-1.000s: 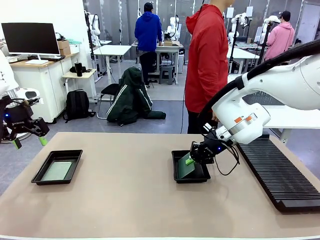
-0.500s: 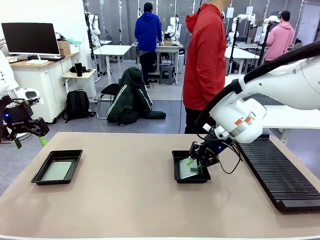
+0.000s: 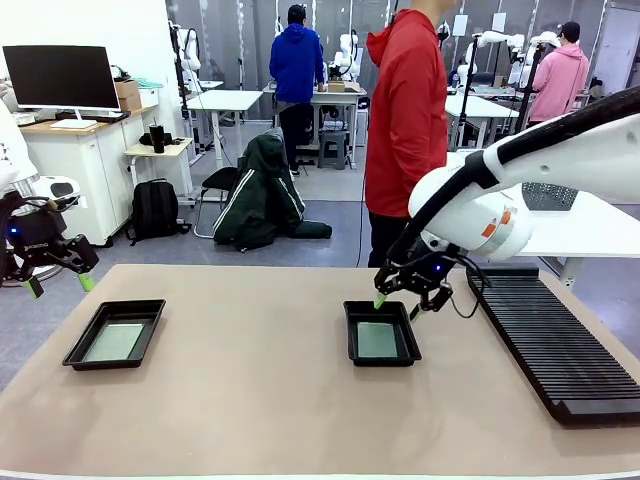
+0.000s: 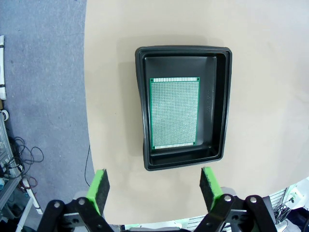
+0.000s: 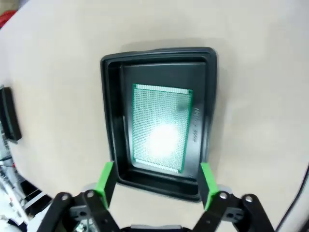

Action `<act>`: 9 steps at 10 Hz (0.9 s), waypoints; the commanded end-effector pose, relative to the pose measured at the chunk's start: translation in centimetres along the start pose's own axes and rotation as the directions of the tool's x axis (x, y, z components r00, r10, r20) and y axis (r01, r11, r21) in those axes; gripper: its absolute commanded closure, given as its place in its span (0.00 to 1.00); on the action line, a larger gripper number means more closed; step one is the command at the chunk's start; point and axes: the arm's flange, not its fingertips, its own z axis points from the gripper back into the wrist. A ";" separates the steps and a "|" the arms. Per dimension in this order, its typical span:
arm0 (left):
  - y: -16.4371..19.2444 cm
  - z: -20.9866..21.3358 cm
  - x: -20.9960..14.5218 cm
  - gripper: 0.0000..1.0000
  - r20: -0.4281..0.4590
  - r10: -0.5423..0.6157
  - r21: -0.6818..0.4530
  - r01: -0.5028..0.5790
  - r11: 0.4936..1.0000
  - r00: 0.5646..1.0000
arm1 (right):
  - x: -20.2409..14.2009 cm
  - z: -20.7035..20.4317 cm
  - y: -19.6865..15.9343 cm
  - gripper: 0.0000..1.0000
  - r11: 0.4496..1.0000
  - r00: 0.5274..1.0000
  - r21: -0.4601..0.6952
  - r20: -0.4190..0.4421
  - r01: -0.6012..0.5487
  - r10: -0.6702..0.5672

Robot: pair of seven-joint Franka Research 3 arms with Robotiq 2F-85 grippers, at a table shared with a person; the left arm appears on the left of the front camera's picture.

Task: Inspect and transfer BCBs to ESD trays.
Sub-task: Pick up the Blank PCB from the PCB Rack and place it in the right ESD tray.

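Spanning the scene is the tan table (image 3: pixel 260 400), with a person in a red jacket (image 3: pixel 405 110) standing at its far side and a long black ribbed rack (image 3: pixel 550 345) lying along its right part. The right arm (image 3: pixel 540 180) reaches in from the right and hangs its gripper (image 3: pixel 398 302) just above the far rim of the right ESD tray (image 3: pixel 352 335), fingers spread apart and holding nothing; in the right wrist view the green pads (image 5: pixel 105 180) stand wide on either side of that tray's near wall. The left gripper (image 3: pixel 58 284) hovers off the table's left edge, well apart from the left ESD tray (image 3: pixel 85 342), its fingers likewise parted and empty, as the left wrist view shows with the pads (image 4: pixel 100 183) framing bare tabletop below the tray. Each tray holds one BCB lying flat on its floor: one (image 3: pixel 378 340) in the right tray, glare-washed in the wrist view, and one (image 3: pixel 114 342) in the left tray.
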 end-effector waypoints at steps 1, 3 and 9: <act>0.1 -0.1 0.0 0.00 0.003 -0.004 0.002 0.004 1.000 1.000 | 0.2 2.4 1.6 0.00 0.991 0.999 -0.131 -0.042 0.015 -0.020; 0.1 -0.1 0.0 0.00 0.003 -0.004 0.002 0.004 1.000 1.000 | -0.1 4.3 2.3 0.00 0.977 0.998 -0.215 -0.057 -0.001 -0.012; 0.1 -0.1 0.0 0.00 0.003 -0.004 0.002 0.004 1.000 1.000 | -0.5 5.6 2.3 0.00 0.970 0.996 -0.243 -0.085 -0.031 0.011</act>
